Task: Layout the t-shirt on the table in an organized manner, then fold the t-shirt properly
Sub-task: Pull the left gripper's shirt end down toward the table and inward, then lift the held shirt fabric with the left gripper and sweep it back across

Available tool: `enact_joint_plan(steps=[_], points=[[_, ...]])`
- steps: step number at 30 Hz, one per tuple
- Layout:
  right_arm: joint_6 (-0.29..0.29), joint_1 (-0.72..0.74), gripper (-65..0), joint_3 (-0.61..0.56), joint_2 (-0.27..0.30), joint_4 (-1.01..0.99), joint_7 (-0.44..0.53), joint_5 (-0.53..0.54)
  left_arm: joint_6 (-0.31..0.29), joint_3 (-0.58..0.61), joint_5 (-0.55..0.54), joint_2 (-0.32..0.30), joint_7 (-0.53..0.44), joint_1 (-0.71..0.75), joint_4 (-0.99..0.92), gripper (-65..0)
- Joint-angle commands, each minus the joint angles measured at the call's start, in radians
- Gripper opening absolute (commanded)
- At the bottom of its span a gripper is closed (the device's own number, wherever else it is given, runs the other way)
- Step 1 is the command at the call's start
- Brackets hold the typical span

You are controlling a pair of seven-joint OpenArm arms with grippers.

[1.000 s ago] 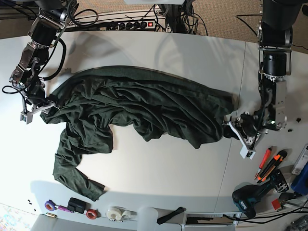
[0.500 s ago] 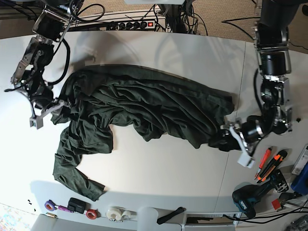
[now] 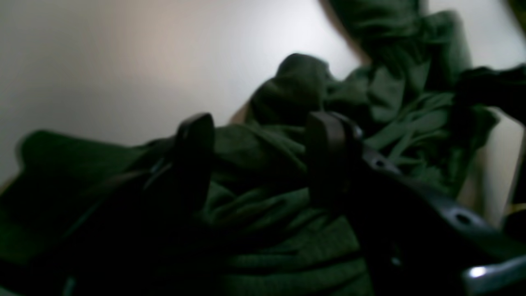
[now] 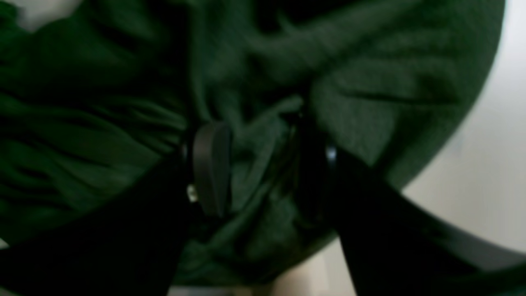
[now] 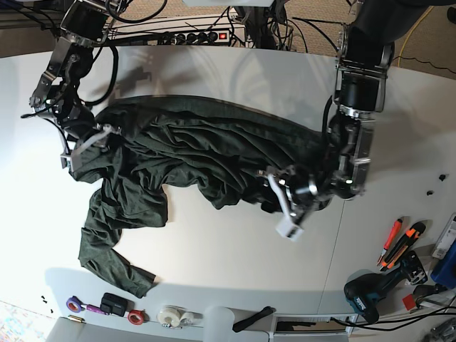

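A: Left wrist view? 
B: Left gripper [image 3: 263, 158] was seen part open over one t-shirt [image 3: 287, 230].

A: Right wrist? 
B: Right gripper [image 4: 263, 164] was likewise part open over cloth.

A: Base? 
B: Two arms were bent low; one shirt was bunched on the table [image 5: 235, 256].

Beyond the far edge of the work surface runs a strip of brown floor [image 5: 21, 32], partly covered by a black power strip [image 5: 192, 34] with a red switch and a tangle of black cables [image 5: 278, 25]. Along the near edge lie rolls of tape [image 5: 174, 315], a purple-and-red item [image 5: 78, 306] that is too small to identify, and a black marker-like object [image 5: 251, 319]. At the lower right sit two orange-handled cutters [image 5: 399, 242] and what appears to be a dark cordless drill [image 5: 370, 293]. Lighting is even and diffuse, with soft shadows.
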Motion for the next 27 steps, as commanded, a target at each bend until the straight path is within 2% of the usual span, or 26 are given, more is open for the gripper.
enact_joint_plan(steps=[1,3,6,11,18,21,24,27], points=[[-0.011,0.011,-36.7,0.004,0.013,0.017,0.010,-0.036,0.010,0.023,-0.011,0.003,-0.023,-0.036,0.018,-29.8],[-0.015,0.003,-36.7,0.005,0.013,0.017,0.012,-0.091,0.015,0.063,-0.009,0.006,-0.027,-0.044,0.018,-29.8],[-0.016,-0.002,-36.7,0.005,0.013,0.017,0.008,-0.111,0.016,0.087,-0.008,0.022,-0.031,-0.055,0.018,-29.8],[-0.028,-0.011,-36.7,0.005,0.013,0.017,-0.126,-0.111,0.056,0.087,0.085,0.062,-0.053,-0.064,0.018,-29.8],[-0.028,-0.070,-36.7,0.005,0.013,0.017,-0.121,-0.107,0.056,0.088,0.100,0.076,-0.064,-0.066,0.018,-29.8],[-0.028,-0.083,-36.7,0.005,0.013,0.017,-0.124,-0.106,0.055,0.087,0.114,0.074,-0.030,-0.065,0.018,-29.8],[-0.028,-0.088,-36.7,0.005,0.013,0.017,-0.125,-0.107,0.044,0.087,0.148,0.074,0.001,-0.064,0.018,-30.8],[-0.027,-0.087,-36.7,0.005,0.013,0.017,-0.121,-0.106,0.001,0.087,0.147,0.068,0.004,-0.065,0.018,-34.5]])
